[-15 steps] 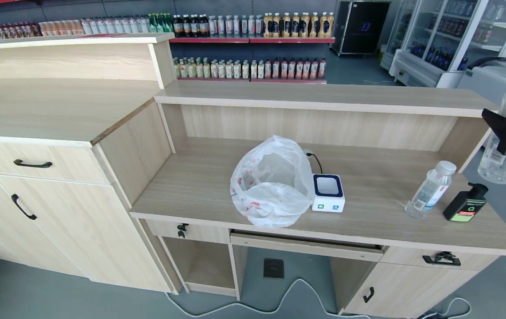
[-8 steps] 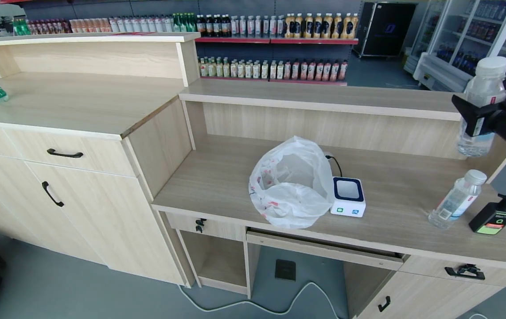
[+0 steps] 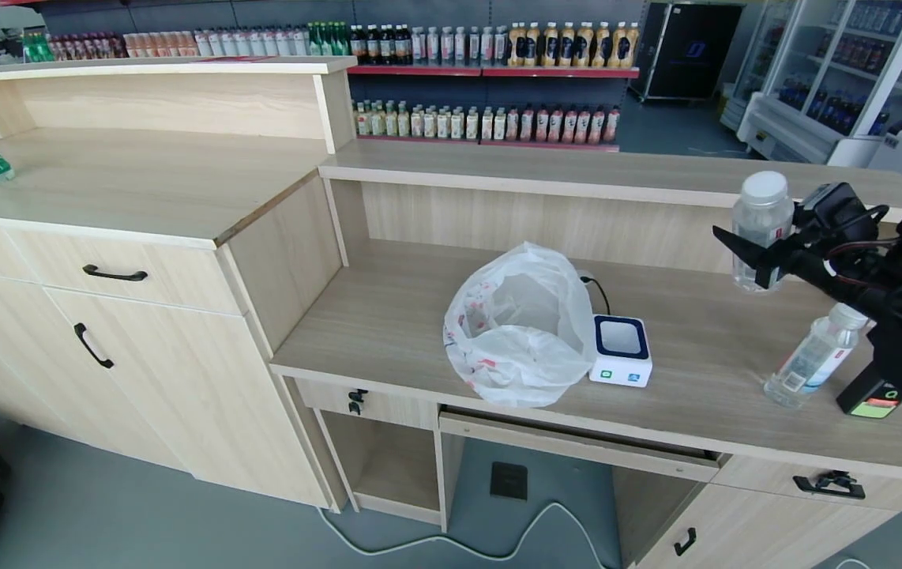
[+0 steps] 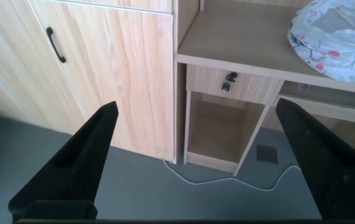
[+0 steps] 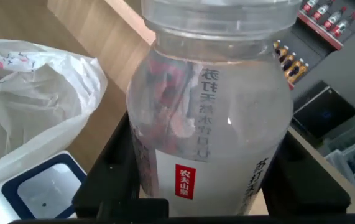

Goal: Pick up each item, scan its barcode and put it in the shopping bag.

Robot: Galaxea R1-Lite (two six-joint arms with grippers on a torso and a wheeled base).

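— Shifted lower and farther in over the desk since half a second ago: right gripper (image 3: 755, 257), clamped round the waist of a clear water bottle (image 3: 761, 213), upright, white cap on top.
— Where exactly?
— Above the right part of the counter (image 3: 388, 332), in front of its back panel, off the surface, well right of the scanner (image 3: 621, 352).
— Room below?
— Bare wood between scanner and a second bottle (image 3: 810, 359), standing near the front edge just beside a black pump bottle (image 3: 870, 395).
— Shopping bag (image 3: 518, 324)?
— Mouth open, touching the scanner's left side, bulging close to the front edge.
— Left gripper (image 4: 193, 168)?
— Spread wide, holding nothing, high in front of the cabinets (image 4: 121, 68), above grey floor (image 4: 165, 193).
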